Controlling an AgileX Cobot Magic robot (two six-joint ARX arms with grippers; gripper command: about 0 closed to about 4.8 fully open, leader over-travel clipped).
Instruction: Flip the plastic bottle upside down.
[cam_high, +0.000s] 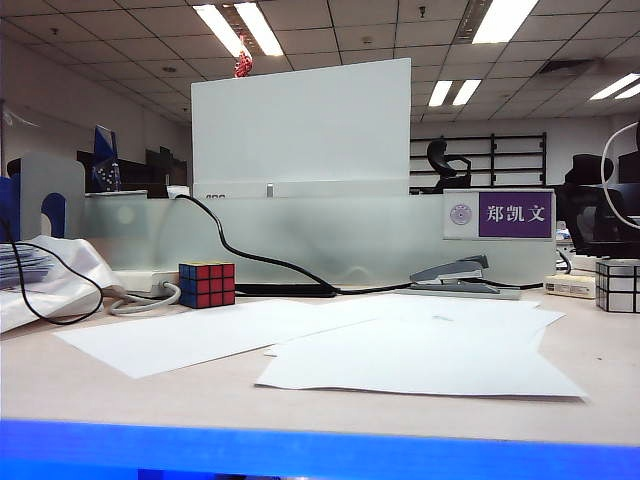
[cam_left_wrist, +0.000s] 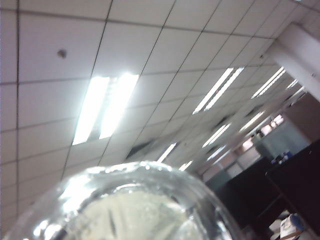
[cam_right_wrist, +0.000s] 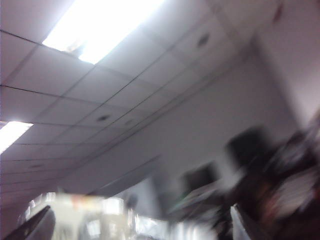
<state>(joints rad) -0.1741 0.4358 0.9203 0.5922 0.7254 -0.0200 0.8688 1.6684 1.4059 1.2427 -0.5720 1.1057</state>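
Neither arm nor the plastic bottle shows in the exterior view. In the left wrist view the clear rounded end of the plastic bottle (cam_left_wrist: 135, 210) fills the near edge, right up against the camera, with the ceiling behind it. It hangs in the air in my left gripper, whose fingers are hidden behind it. The right wrist view is blurred and also faces the ceiling. My right gripper (cam_right_wrist: 137, 230) stands open, one dark finger (cam_right_wrist: 35, 227) far from the other. A pale blur with a reddish patch, the plastic bottle (cam_right_wrist: 95, 220), lies between and beyond them.
On the table lie white paper sheets (cam_high: 400, 350), a Rubik's cube (cam_high: 207, 284), a black cable (cam_high: 260, 262), a stapler (cam_high: 455, 275) and a mirror cube (cam_high: 618, 286) at the right edge. A frosted partition (cam_high: 300, 240) with a name plate closes the back.
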